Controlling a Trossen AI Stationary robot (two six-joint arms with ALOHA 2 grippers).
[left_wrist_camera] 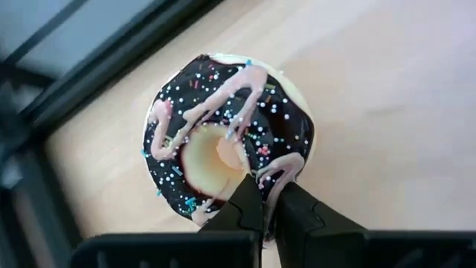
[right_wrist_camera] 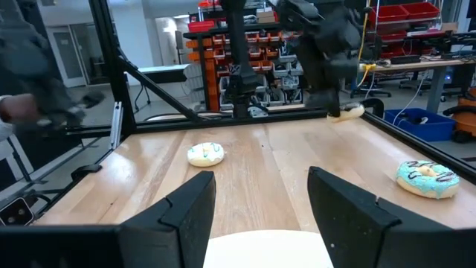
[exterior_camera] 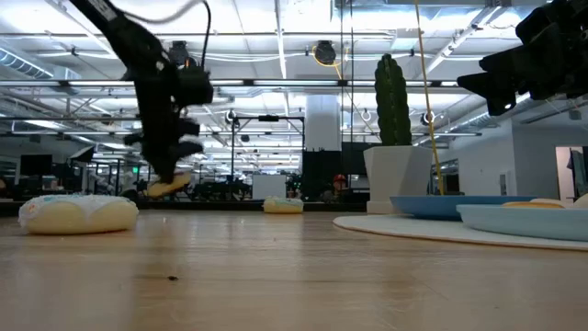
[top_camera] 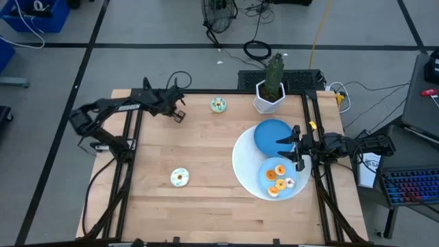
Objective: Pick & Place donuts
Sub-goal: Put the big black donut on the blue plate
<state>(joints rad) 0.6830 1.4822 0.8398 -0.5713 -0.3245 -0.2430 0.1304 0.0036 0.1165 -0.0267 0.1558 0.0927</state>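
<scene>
My left gripper (top_camera: pixel 180 114) hangs over the table's far left part, shut on a chocolate donut (left_wrist_camera: pixel 223 134) with pink drizzle and sprinkles. The low view shows this donut (exterior_camera: pixel 170 187) clear of the wood. A teal-iced donut (top_camera: pixel 218 104) lies flat near the far edge. A white-iced donut (top_camera: pixel 180 177) lies flat nearer the front. Several more donuts (top_camera: pixel 278 180) lie on a light blue plate (top_camera: pixel 263 171). My right gripper (right_wrist_camera: pixel 260 201) waits open at the table's right side, above the plates, with nothing between its fingers. My left gripper pinches the donut's ring (left_wrist_camera: pixel 271 179) between its two fingers, one fingertip (left_wrist_camera: pixel 248 195) at the rim of the hole and the other (left_wrist_camera: pixel 291 201) at the outer edge. The fingers slant down from above. The donut hangs below them, tilted and lifted clear of the table.
A large white disc (top_camera: pixel 241 161) at the right bears an empty blue plate (top_camera: pixel 271 130) and the plate with donuts. A potted cactus (top_camera: pixel 269 89) stands at the far edge. Dark frame rails (top_camera: pixel 130 158) run along the left and right sides. Bare wood lies in the middle.
</scene>
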